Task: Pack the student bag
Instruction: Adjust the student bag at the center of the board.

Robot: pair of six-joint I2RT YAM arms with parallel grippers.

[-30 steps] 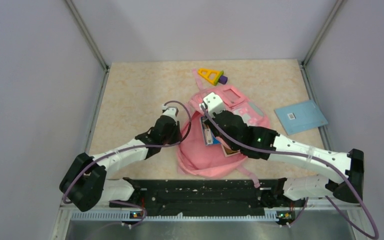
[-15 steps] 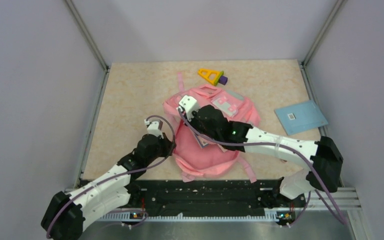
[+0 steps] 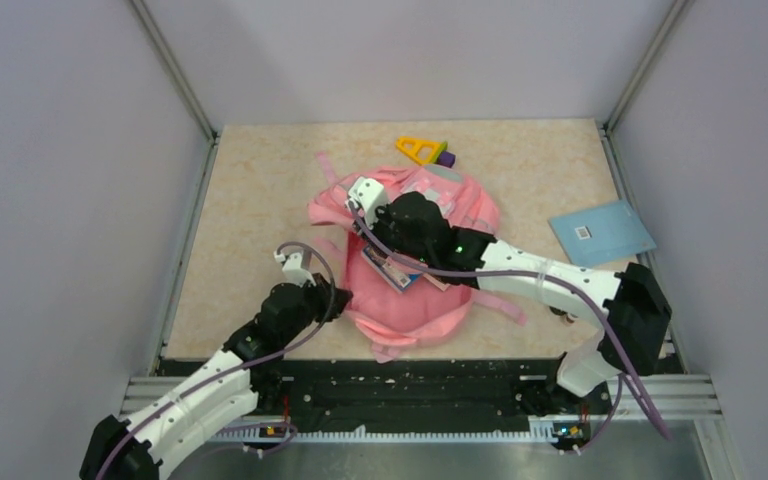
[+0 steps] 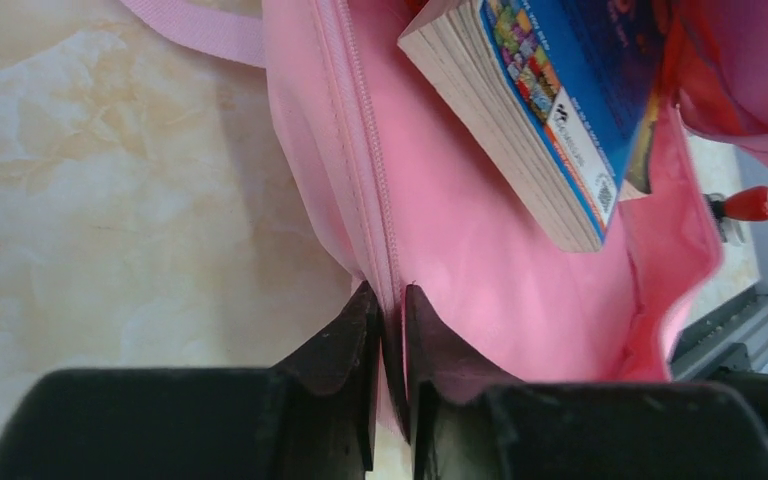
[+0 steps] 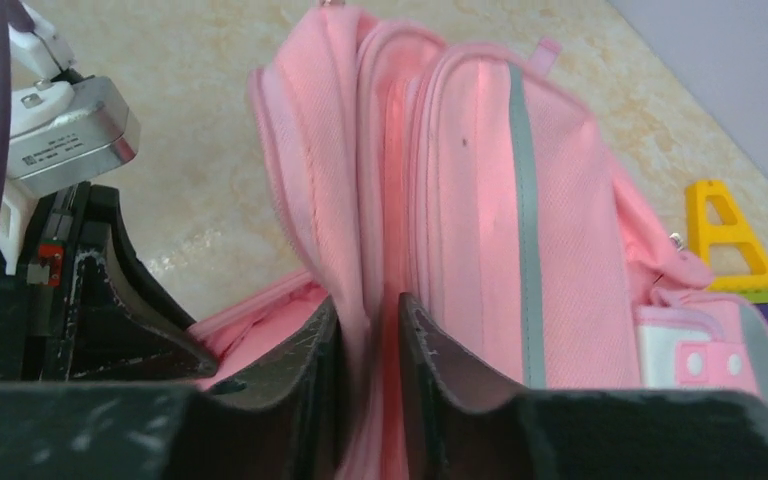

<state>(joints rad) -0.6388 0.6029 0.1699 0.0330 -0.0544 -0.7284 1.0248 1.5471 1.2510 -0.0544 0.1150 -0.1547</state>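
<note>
Near rail: a black mounting rail point(image 3: 400, 385) runs along my edge of the table point(image 3: 250, 200), and both my arm bases sit on it.
My left gripper point(image 4: 388, 300): the jaws are pinched almost together on the zipper edge of the student bag point(image 3: 415, 312). The pink seam runs up between my fingertips. This grip is on the bag's near left side.
Student bag: it lies crumpled in the middle of the table, a little toward my side. Its main compartment gapes open between my two grippers. One pink strap point(image 3: 495, 305) trails out to the right on the near side.
Book point(image 4: 550, 110): thick, with a blue cover, it lies tilted in the open mouth of the bag. Its page edges face my left wrist.
My right gripper point(image 5: 368, 305): the arm reaches across the bag from the right. The jaws are clamped on an upright fold of pink fabric at the far left rim of the opening. A grey reflective strip point(image 5: 525, 220) runs just beside that fold.
Red-tipped thing point(image 4: 750, 205): small, past the bag near the rail; I cannot tell what it is.
Blue booklet point(image 3: 600, 233): flat on the table, well to the right of the bag and apart from it.
Yellow triangle toy point(image 3: 418, 150): on the far side, just beyond the bag's top. A purple piece point(image 3: 446, 159) is at its right end.
</note>
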